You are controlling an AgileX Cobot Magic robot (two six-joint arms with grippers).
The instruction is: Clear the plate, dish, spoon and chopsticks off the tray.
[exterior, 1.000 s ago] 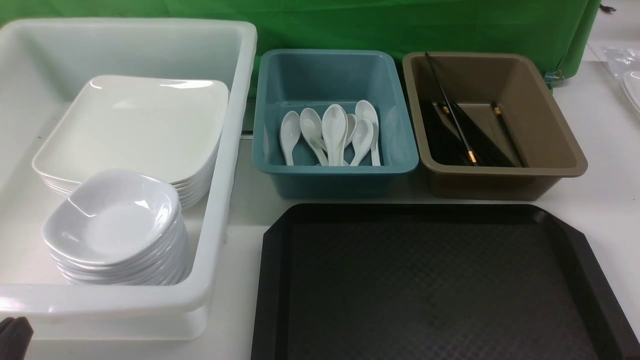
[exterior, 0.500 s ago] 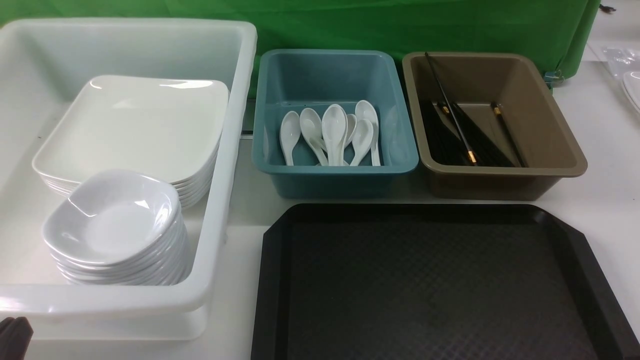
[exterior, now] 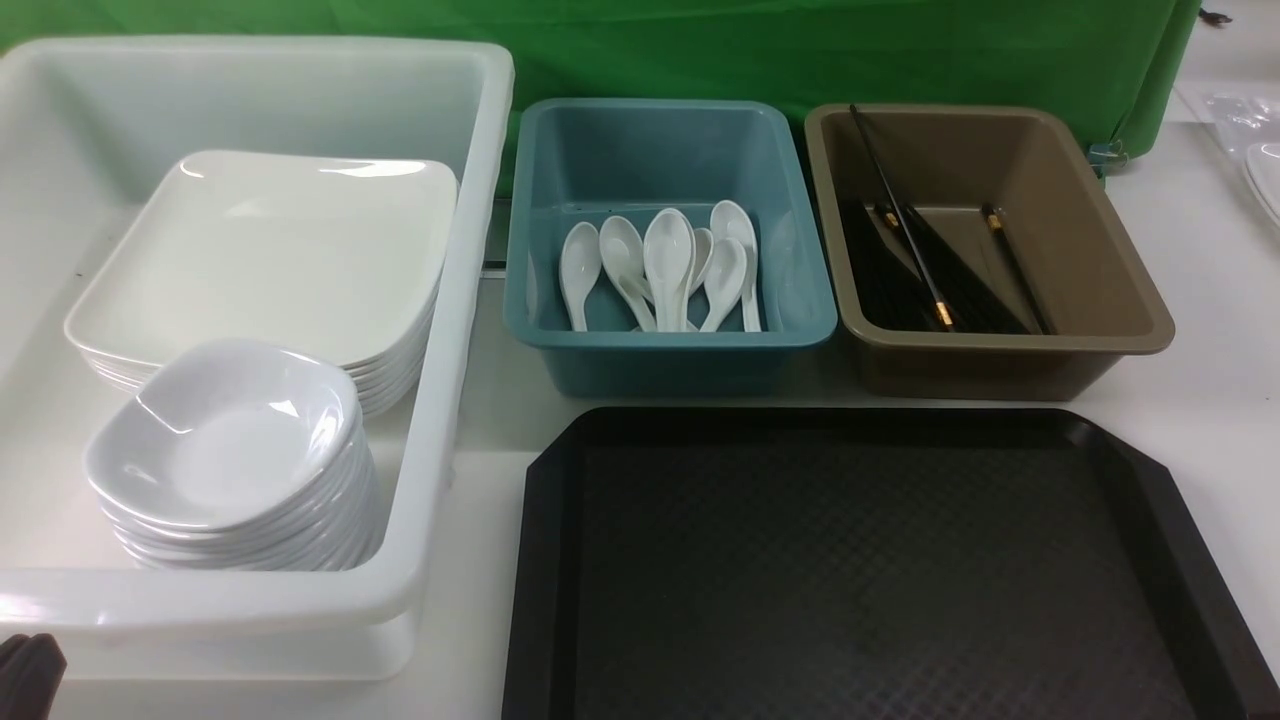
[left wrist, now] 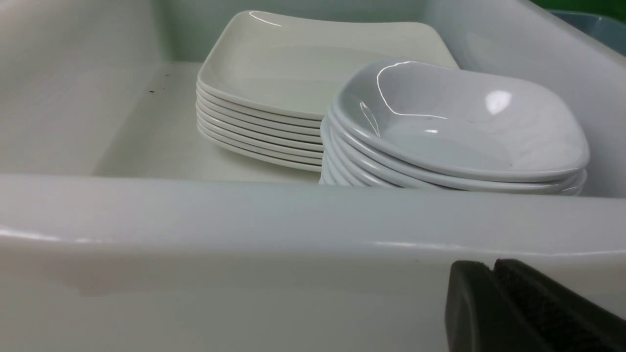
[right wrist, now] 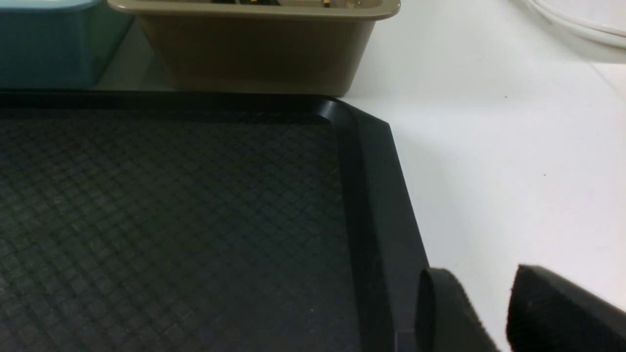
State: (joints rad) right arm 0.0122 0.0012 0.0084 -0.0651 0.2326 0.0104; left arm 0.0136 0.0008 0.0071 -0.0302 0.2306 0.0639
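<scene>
Tray (exterior: 880,570): bare, its tableware already sorted into the bins behind.
Left gripper (left wrist: 494,305): pressed together, holding nothing, just outside the white tub (left wrist: 293,220).
Right gripper (right wrist: 472,313): spread, straddling nothing, beside the tray's rim.
Risk: a careless sweep could nudge the tray.
Wrist views: they show both claws; the front view barely does.

- Setting: staged test bench, laid out like a canteen dish-return station.
- White table (exterior: 1200,380), green cloth backdrop (exterior: 800,50).
- White tub (exterior: 470,300): stacked plates (exterior: 270,250), stacked dishes (exterior: 225,450).
- Blue bin (exterior: 800,300): spoons (exterior: 668,262).
- Brown bin (exterior: 1100,290): chopsticks (exterior: 905,230).
- 1 black tray (exterior: 850,560).
</scene>
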